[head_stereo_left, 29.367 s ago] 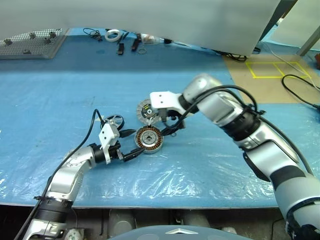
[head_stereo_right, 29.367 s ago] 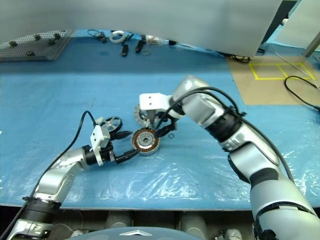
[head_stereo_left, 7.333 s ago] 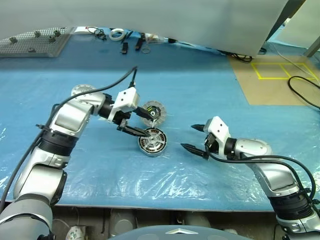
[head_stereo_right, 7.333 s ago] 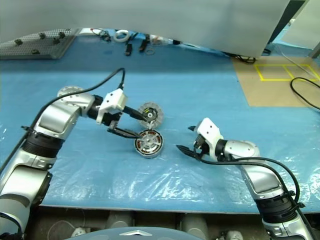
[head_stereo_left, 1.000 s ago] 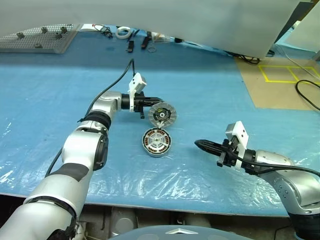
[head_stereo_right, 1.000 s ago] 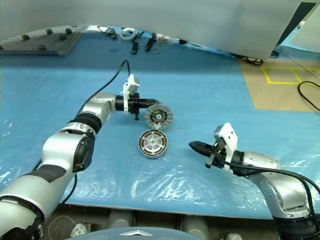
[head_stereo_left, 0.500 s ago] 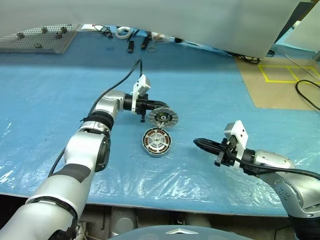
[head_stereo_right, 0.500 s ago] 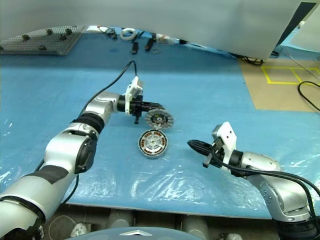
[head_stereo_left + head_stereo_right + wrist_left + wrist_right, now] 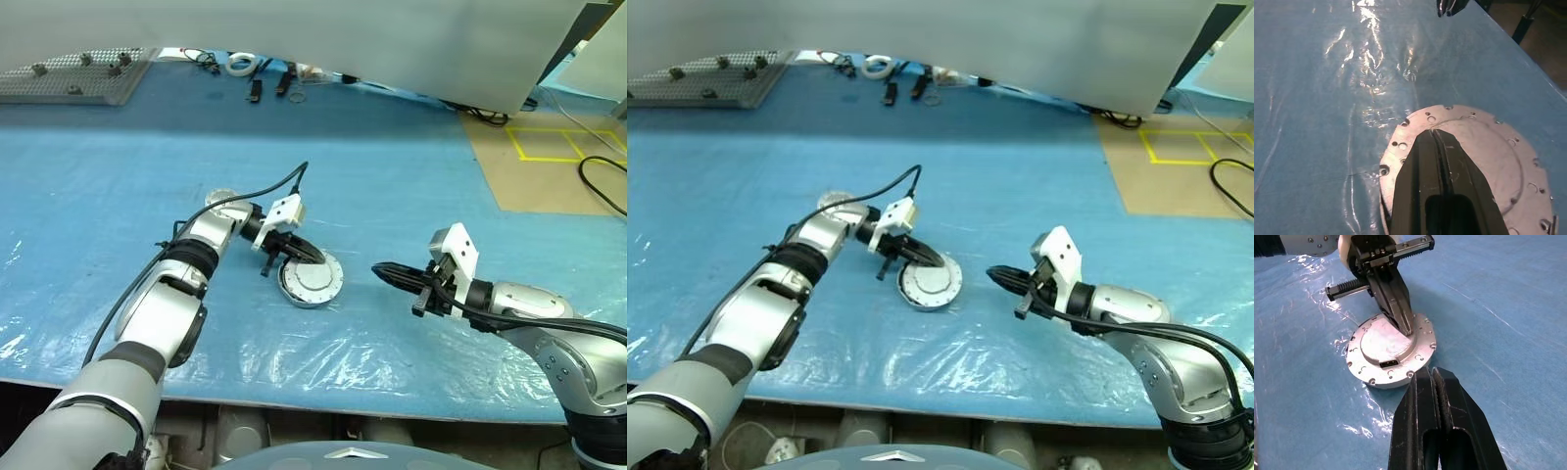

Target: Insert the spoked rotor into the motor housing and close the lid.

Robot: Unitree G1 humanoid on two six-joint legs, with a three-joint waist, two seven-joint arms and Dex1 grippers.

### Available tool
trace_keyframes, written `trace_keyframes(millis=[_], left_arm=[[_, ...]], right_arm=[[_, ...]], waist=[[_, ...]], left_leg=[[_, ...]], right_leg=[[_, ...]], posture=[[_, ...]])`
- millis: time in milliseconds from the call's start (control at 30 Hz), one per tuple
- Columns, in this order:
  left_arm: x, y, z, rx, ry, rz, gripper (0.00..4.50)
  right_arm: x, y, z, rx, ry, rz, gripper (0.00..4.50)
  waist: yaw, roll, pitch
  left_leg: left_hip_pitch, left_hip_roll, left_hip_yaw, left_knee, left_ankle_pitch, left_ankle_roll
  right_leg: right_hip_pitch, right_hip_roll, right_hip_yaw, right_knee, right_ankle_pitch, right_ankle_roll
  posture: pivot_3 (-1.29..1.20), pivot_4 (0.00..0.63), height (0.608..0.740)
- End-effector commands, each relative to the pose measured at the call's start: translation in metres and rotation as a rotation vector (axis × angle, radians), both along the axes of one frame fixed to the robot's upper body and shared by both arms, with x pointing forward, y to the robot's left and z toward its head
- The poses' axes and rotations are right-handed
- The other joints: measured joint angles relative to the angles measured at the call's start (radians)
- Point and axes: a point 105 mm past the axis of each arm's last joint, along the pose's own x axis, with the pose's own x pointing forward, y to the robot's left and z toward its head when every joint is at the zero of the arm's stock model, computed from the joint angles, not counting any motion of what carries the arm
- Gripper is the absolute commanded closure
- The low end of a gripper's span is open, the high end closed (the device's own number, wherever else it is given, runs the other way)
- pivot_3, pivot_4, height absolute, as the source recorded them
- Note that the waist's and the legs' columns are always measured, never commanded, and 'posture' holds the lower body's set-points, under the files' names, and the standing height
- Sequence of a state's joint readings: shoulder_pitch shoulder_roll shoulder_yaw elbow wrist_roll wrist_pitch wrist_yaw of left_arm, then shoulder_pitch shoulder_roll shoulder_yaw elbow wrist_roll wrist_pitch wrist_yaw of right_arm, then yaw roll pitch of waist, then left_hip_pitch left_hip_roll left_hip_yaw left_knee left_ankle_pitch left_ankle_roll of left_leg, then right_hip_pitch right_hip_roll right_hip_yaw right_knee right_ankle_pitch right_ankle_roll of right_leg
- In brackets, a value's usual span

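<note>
A blue plastic sheet (image 9: pixel 118 196) covers the tabletop, with a perforated grey board (image 9: pixel 78 83) and loose cables (image 9: pixel 245 73) at its far edge. The lid (image 9: pixel 312 283) sits smooth-face up on the motor housing. The left gripper (image 9: pixel 313 259) rests pinched together on it; the right gripper (image 9: pixel 382 271), empty, fingers together, hovers nearby.

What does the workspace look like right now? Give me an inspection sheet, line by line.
Surface: blue plastic sheet, wrinkled near the front edge.
Job's things: lid lies smooth face up on the motor housing; spoked rotor not visible.
Clutter: perforated grey plate and small tools at the far edge.
Grippers: left gripper shut, tips over the lid's top; right gripper shut, apart from the lid, holding nothing.
Cables: black cable along the left arm; another on the brown board.
Surroundings: brown board with yellow tape square.
</note>
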State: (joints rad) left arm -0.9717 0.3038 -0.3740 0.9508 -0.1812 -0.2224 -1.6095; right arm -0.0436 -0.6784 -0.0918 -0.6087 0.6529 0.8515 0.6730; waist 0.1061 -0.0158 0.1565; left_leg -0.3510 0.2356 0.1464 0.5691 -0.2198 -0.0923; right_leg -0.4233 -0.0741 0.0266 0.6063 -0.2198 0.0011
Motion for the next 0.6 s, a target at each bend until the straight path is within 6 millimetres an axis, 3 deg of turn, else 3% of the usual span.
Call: trace_keyframes(millis=[33, 167, 333, 600], left_arm=[[-0.007, -0.003, 0.007, -0.014, -0.014, -0.054, 4.48], [-0.009, 0.002, 0.003, 0.007, -0.002, -0.054, 4.48], [-0.009, 0.003, 0.013, -0.022, -0.003, -0.056, 4.48], [-0.004, 0.013, 0.060, -0.203, -0.028, -0.005, 4.48]], right_arm=[[-0.010, 0.004, 0.008, -0.003, -0.008, 0.045, 4.50], [-0.013, 0.004, 0.005, -0.012, 0.008, 0.047, 4.50], [-0.012, 0.003, -0.001, -0.014, 0.022, 0.046, 4.50], [-0.005, -0.002, -0.005, -0.005, 0.006, 0.062, 4.50]], waist=[[0.001, 0.000, 0.000], [0.001, 0.000, 0.000], [0.000, 0.000, 0.000], [-0.003, 0.000, 0.000]], left_leg=[[0.000, 0.000, 0.000, 0.000, 0.000, 0.000], [0.000, 0.000, 0.000, 0.000, 0.000, 0.000], [0.000, 0.000, 0.000, 0.000, 0.000, 0.000], [0.000, 0.000, 0.001, 0.001, 0.000, 0.000]], right_leg=[[0.000, 0.000, 0.000, 0.000, 0.000, 0.000], [0.000, 0.000, 0.000, 0.000, 0.000, 0.000], [0.000, 0.000, 0.000, 0.001, 0.000, 0.000], [0.000, 0.000, 0.000, 0.001, 0.000, 0.000]], posture=[[0.00, 0.150, 0.740], [0.00, 0.150, 0.740], [0.00, 0.150, 0.740], [0.00, 0.150, 0.740]])
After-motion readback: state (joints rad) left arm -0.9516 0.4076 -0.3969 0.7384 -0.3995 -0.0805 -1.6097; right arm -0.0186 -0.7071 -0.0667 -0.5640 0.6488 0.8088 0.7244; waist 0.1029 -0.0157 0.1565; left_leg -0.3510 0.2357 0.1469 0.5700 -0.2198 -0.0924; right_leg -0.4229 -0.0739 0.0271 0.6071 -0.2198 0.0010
